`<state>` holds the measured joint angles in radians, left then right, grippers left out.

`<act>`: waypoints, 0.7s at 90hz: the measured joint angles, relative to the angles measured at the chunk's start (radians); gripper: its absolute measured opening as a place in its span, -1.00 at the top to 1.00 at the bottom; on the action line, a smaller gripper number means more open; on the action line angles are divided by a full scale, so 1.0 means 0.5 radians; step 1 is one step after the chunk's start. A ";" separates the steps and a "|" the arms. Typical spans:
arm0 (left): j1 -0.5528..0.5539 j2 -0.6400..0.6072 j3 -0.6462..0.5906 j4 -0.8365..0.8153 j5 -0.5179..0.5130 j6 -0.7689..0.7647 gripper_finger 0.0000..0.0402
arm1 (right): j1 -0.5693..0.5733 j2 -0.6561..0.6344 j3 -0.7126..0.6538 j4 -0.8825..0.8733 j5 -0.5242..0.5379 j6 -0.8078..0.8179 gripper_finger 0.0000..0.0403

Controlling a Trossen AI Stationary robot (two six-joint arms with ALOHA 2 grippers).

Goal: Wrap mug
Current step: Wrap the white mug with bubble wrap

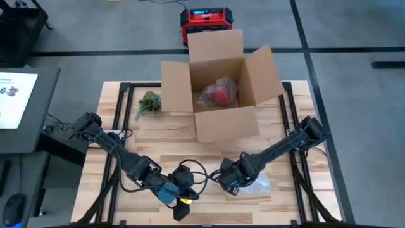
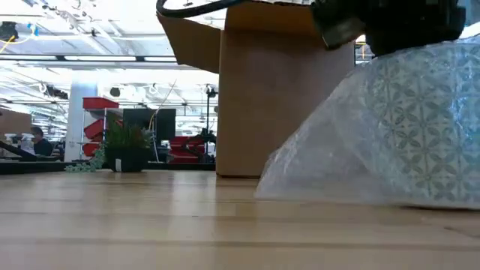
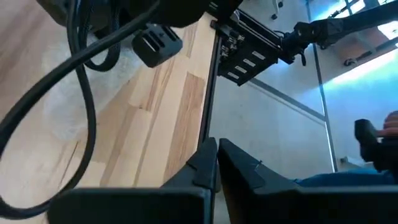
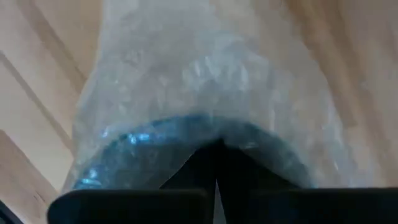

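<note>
A sheet of clear bubble wrap (image 1: 258, 185) (image 2: 390, 127) lies heaped on the wooden table near its front edge, right of the middle. Through the bubble wrap (image 4: 205, 62) shows the curved rim of a blue mug (image 4: 137, 140). My right gripper (image 1: 229, 182) (image 4: 214, 149) stands over the heap, shut on the wrap. In the low view it is the dark mass on top (image 2: 390, 22). My left gripper (image 1: 185, 193) (image 3: 217, 155) hovers near the front edge, just left of the other, shut with nothing between its fingers. My right gripper pinches the bubble wrap between its two fingers where the wrap covers the mug's blue rim (image 4: 214, 134). The fingers come from above. The wrap spreads out below them, and its lower edge (image 2: 315, 191) lies on the table. Whether the rim itself is gripped is hidden by the wrap.
An open cardboard box (image 1: 218, 95) (image 2: 277, 97) stands at the middle of the table's far half, with a red thing in bubble wrap (image 1: 218, 93) inside. A small green plant (image 1: 149, 101) (image 2: 124, 142) sits left of the box. Bare wood lies between box and grippers.
</note>
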<state>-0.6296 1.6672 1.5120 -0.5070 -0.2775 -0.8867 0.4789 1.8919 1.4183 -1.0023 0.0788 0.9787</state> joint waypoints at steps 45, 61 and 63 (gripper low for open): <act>0.000 0.000 0.000 0.001 -0.003 0.000 1.00 | -0.007 -0.011 0.609 -0.649 -0.039 -0.015 1.00; 0.000 0.001 0.000 0.000 -0.005 0.008 1.00 | -0.002 -0.014 0.632 -0.719 -0.201 -0.014 1.00; 0.000 0.001 0.000 0.001 -0.005 0.014 1.00 | -0.002 -0.013 0.607 -0.715 -0.223 -0.013 1.00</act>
<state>-0.6296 1.6676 1.5120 -0.5064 -0.2798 -0.8795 0.4782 1.8852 1.7220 -1.3600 -0.0326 0.9723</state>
